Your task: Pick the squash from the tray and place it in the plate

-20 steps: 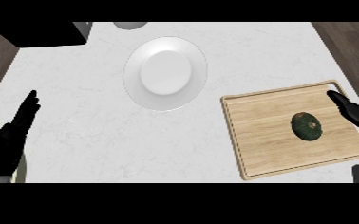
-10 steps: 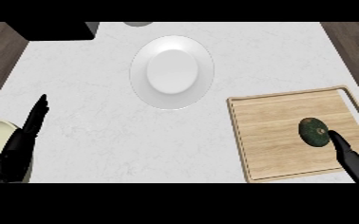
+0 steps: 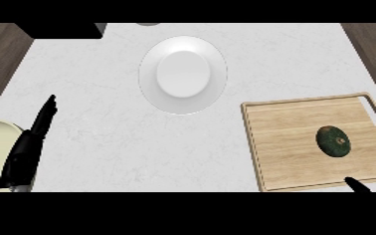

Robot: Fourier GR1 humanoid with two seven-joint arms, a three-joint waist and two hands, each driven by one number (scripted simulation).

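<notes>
— Where is the squash (image 3: 333,141)?

— It is on my wooden tray (image 3: 286,134), over on the tray's right side. It is dark green and round, with a small pale stem spot on top. Nothing is touching it.

— Is your right hand (image 3: 360,184) holding it?

— No. Only a black tip of my right hand shows, at the bottom right corner, just below the squash and over the tray's lower edge. So little of it shows that I cannot tell if it is spread out or curled up.

— And the plate (image 3: 183,74)?

— The white plate sits up and to the left of the tray, well apart from the squash. There is nothing on it.

— What about your other hand?

— My left hand (image 3: 35,135) is at the left side of the white counter (image 3: 110,129), far from the tray. Its fingers are straight and point up. It holds nothing.

— Anything else there?

— A pale round thing (image 3: 9,133) peeks in at the left edge, beside my left arm. I think it may be a dish, but I am not sure.
</notes>
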